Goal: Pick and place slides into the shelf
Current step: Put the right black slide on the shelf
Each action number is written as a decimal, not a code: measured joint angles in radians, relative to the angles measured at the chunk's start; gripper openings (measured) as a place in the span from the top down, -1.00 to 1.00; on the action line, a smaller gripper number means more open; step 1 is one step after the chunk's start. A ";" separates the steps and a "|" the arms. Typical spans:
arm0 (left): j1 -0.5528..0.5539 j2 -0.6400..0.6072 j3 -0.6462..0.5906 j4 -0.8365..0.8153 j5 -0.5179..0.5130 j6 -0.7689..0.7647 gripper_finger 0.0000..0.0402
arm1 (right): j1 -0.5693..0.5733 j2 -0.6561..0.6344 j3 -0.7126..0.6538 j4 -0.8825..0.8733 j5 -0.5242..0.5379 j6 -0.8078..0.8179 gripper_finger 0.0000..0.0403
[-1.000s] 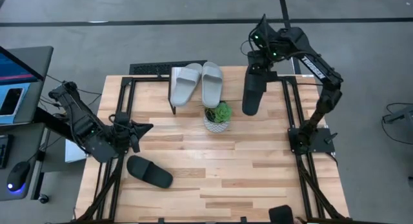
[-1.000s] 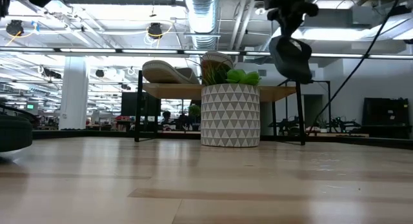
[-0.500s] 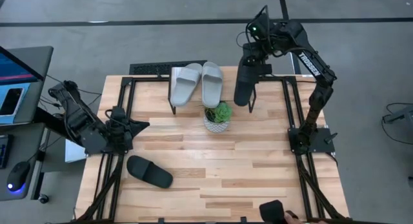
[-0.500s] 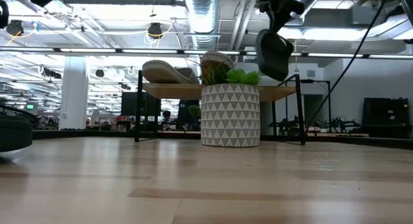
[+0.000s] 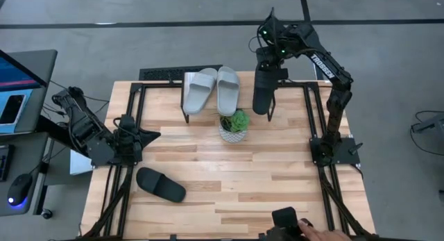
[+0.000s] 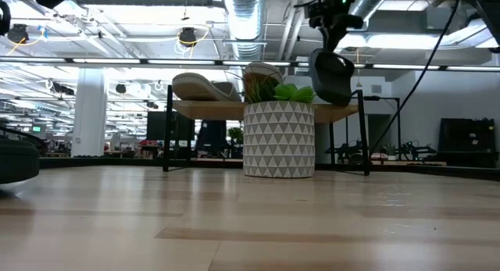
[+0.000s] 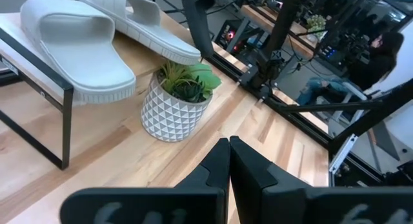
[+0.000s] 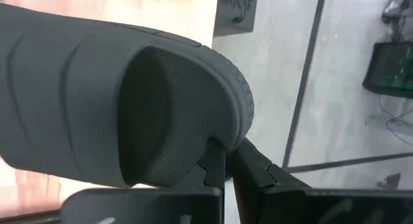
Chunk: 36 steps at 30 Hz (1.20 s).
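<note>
A black slide (image 5: 262, 92) hangs over the right part of the shelf (image 6: 344, 112), with my right gripper (image 5: 268, 63) shut on its upper end. In the low view this slide (image 6: 332, 76) is just above the plank. Two light grey slides (image 5: 200, 89) (image 5: 228, 89) lie on the shelf's left part, soles down. Another black slide (image 5: 161, 185) lies on the table near the left front. My left gripper (image 5: 157, 135) waits shut above the table's left side, holding nothing. My right gripper pinches the black slide's rim at one end (image 8: 218, 144) between its two fingers. The fingers come from above, slanting down. The slide hangs below them, long axis slanting, nearer level than upright, clear of the shelf and the table.
A white patterned pot with a green plant (image 5: 234, 126) stands on the table just in front of the shelf. Black frame rails run along both table sides. A person's hand (image 5: 320, 234) with a dark object (image 5: 284, 217) shows at the near edge, right.
My right gripper has carried the black slide toward the table's left, from beside the shelf's right end to over its plank; the slide still hangs clear. My left gripper has drawn back a little toward the left edge. The person's hand has come in along the near edge.
</note>
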 joint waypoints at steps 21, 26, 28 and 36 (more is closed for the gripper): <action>0.000 -0.006 0.000 -0.045 0.025 -0.002 1.00 | -0.041 0.100 0.006 0.092 0.069 -0.037 1.00; 0.000 -0.007 0.000 -0.051 0.025 -0.002 1.00 | -0.045 0.100 0.006 0.087 0.048 -0.049 1.00; 0.000 -0.006 0.000 -0.051 0.025 -0.002 1.00 | -0.044 0.100 0.006 0.087 0.045 -0.050 1.00; 0.000 -0.007 0.000 -0.051 0.019 -0.002 1.00 | -0.041 0.100 0.006 0.088 0.039 -0.050 1.00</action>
